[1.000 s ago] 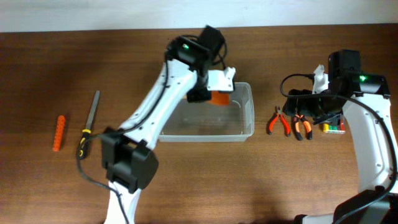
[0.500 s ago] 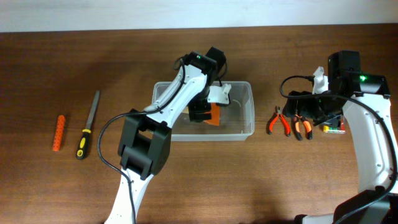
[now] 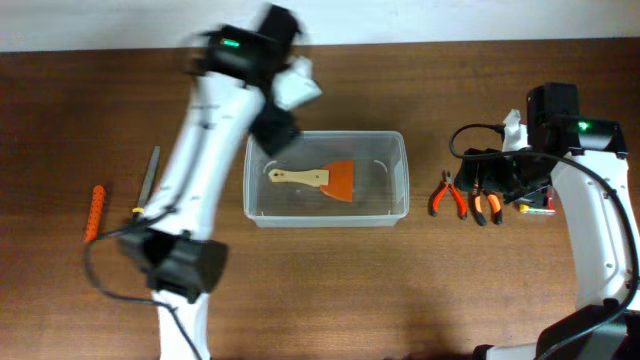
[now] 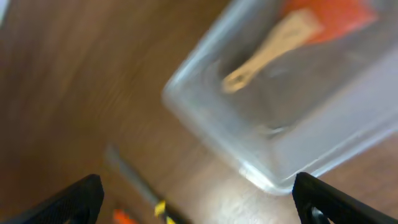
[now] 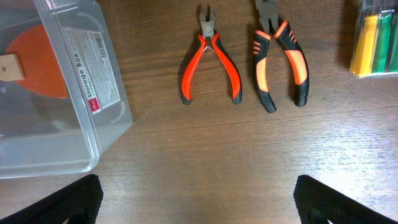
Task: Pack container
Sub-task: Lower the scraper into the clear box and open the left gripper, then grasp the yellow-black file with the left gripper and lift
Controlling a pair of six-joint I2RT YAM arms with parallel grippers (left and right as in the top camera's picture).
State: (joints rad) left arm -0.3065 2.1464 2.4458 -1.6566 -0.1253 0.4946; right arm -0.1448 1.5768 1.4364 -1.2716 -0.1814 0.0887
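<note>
The clear rectangular plastic container (image 3: 396,192) sits mid-way along the brown wooden counter (image 3: 320,290), with a wooden-handled orange scraper (image 3: 322,180) lying flat inside. The left hand (image 4: 196,198), blurred overhead, seems to hover off the container's back-left corner, spread wide and empty. The right hand (image 5: 199,200), equally wide and empty, hangs above two orange-handled pliers (image 5: 209,38).

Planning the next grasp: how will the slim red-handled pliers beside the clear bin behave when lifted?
Slim red-handled pliers look rigid, though their splayed handles probably swing at the pivot. Lying flat, they likely won't roll; coated grips should resist slipping.
</note>
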